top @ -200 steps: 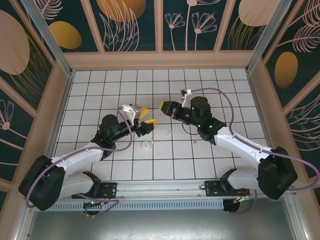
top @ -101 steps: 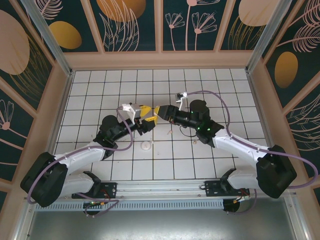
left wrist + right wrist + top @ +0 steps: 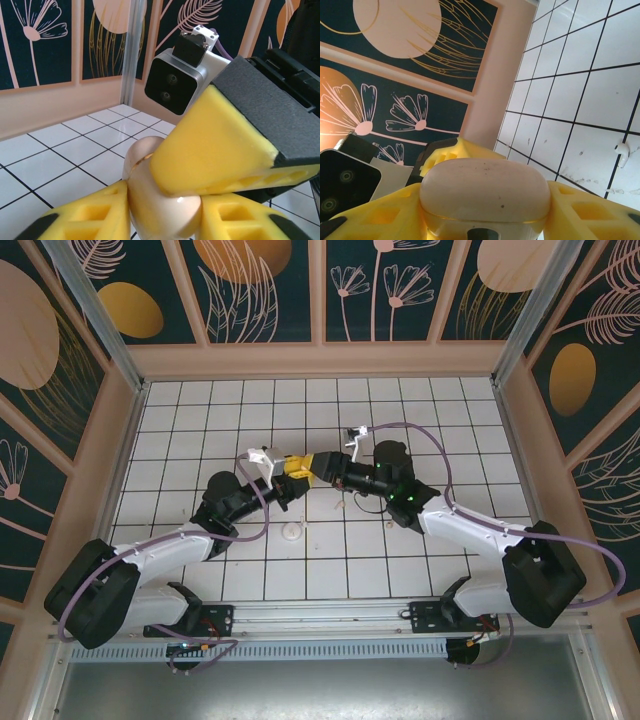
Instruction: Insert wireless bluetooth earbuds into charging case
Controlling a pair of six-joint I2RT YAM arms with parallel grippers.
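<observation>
The charging case (image 3: 150,200) is a pale pinkish rounded shell, closed, held above the tiles where both arms meet mid-table. My left gripper (image 3: 165,217) has its yellow fingers pressed on the case's two sides. My right gripper (image 3: 485,215) is shut on the same case (image 3: 485,187) from the opposite side, and one of its fingers (image 3: 215,145) lies over the top of the case. In the top view the left gripper (image 3: 296,470) and right gripper (image 3: 318,466) touch tip to tip. One earbud (image 3: 621,150) lies loose on a tile, and a small pale earbud (image 3: 344,506) lies below the grippers.
A round white disc (image 3: 292,532) lies on the tiles near the left forearm. The tiled floor (image 3: 200,430) is boxed in by pinkish walls (image 3: 320,360) with metal posts at the corners. The right arm's cable (image 3: 440,435) loops over the far right tiles.
The right arm has moved toward the left one until their grippers meet. The left gripper's fingers have closed in onto the case that the right gripper carries.
</observation>
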